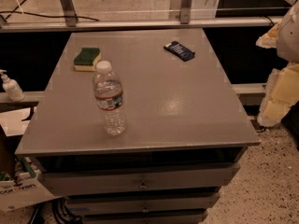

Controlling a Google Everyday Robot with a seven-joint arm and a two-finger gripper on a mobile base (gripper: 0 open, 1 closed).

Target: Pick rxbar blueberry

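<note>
The rxbar blueberry (179,50) is a small flat bar in a dark navy wrapper with white lettering. It lies at the far right of the grey cabinet top (154,97), angled a little. My gripper (272,107) hangs at the right edge of the view, beside and off the cabinet's right side. It is well to the right of the bar and nearer the front, and touches nothing.
A clear water bottle (109,99) with a white cap stands upright at the front left. A green-and-yellow sponge (87,59) lies at the far left. Drawers (140,183) sit below the top. A rail (140,23) runs behind it. A soap dispenser (10,86) stands to the left.
</note>
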